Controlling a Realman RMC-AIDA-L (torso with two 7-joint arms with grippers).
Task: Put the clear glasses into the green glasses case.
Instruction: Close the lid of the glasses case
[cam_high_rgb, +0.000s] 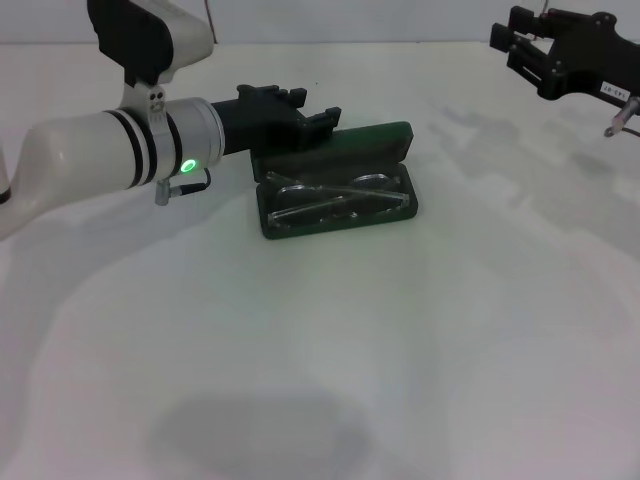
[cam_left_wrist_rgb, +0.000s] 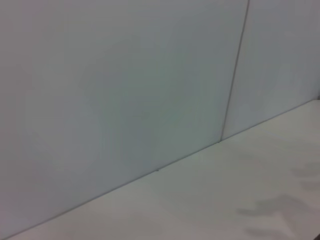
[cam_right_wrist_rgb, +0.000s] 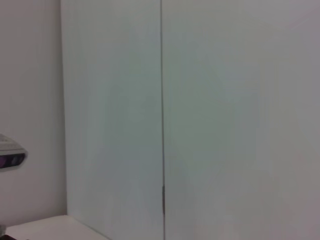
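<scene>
The green glasses case (cam_high_rgb: 385, 222) lies open on the white table, its lid standing up along the far side. The clear glasses (cam_high_rgb: 335, 196) rest inside the case's tray, arms folded across the lenses. My left gripper (cam_high_rgb: 305, 108) hovers just behind and above the lid's left end, open with nothing between its fingers. My right gripper (cam_high_rgb: 512, 40) hangs high at the far right, well away from the case, open and empty. Neither wrist view shows the case or the glasses.
The white table (cam_high_rgb: 400, 340) stretches around the case, with a pale wall (cam_left_wrist_rgb: 125, 90) at its far edge. A small grey and purple device (cam_right_wrist_rgb: 10, 156) sits at the edge of the right wrist view.
</scene>
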